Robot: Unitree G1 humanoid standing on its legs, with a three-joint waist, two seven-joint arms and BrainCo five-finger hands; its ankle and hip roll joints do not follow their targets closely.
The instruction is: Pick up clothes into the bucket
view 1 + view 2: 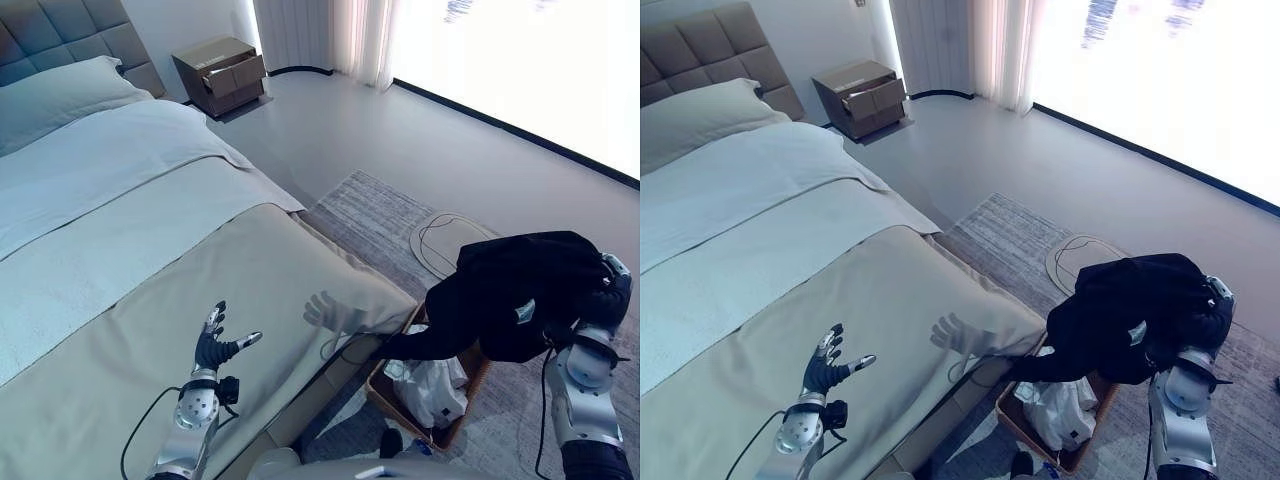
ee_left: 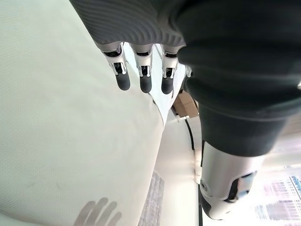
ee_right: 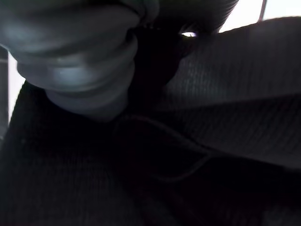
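We've got the right robot hand [image 1: 608, 300] buried in a floppy black garment [image 1: 510, 295] over the basket [image 1: 400, 405], grip hidden; left robot hand [image 1: 215, 345] open.

One black garment [image 1: 510, 290], draped over right hand [image 1: 612, 290] at 4 o'clock. One wicker basket [image 1: 385, 395] at 5 o'clock, one white garment [image 1: 432, 388] inside. One bed [image 1: 150, 250], one pillow [image 1: 60, 95] at 10 o'clock. One nightstand [image 1: 220, 75] at 11 o'clock. One rug [image 1: 380, 215]. Two robot hands; left hand [image 1: 215, 345] at 7 o'clock.
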